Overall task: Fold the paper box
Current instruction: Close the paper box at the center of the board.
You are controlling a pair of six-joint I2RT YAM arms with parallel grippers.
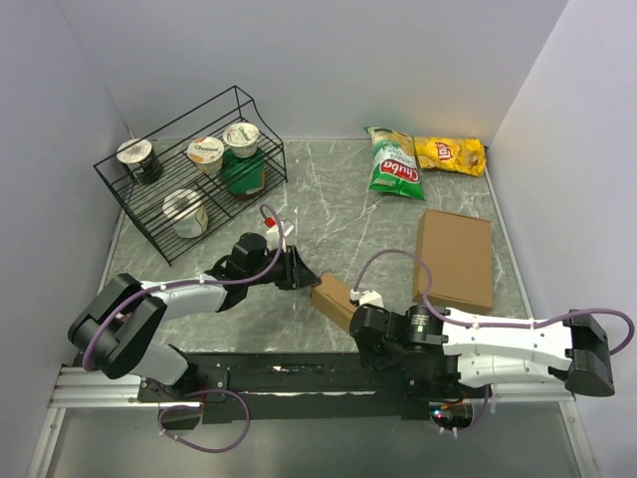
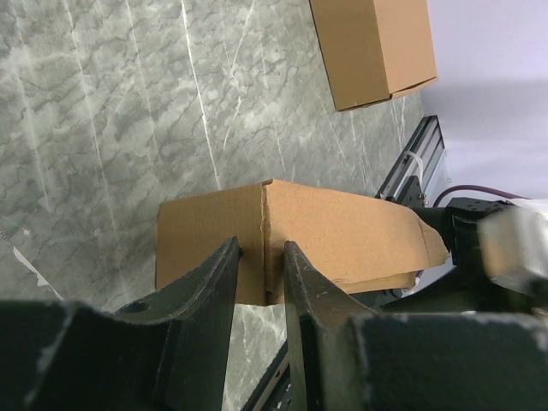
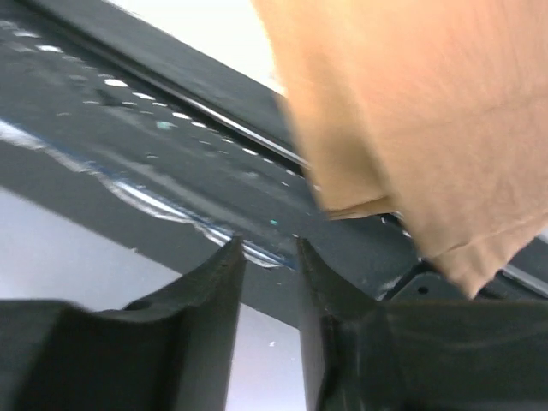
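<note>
Counter (image 1: 328,214) is carrying a plain cardboard slab (image 1: 453,259) on its right. Paper box (image 1: 332,296) is being held near the front edge, between both arms. Left end effector (image 2: 261,250) is pinching the paper box's raised crease. Right end effector (image 3: 267,248) is hanging narrowly spread, gripping nothing, just beside the box.
</note>
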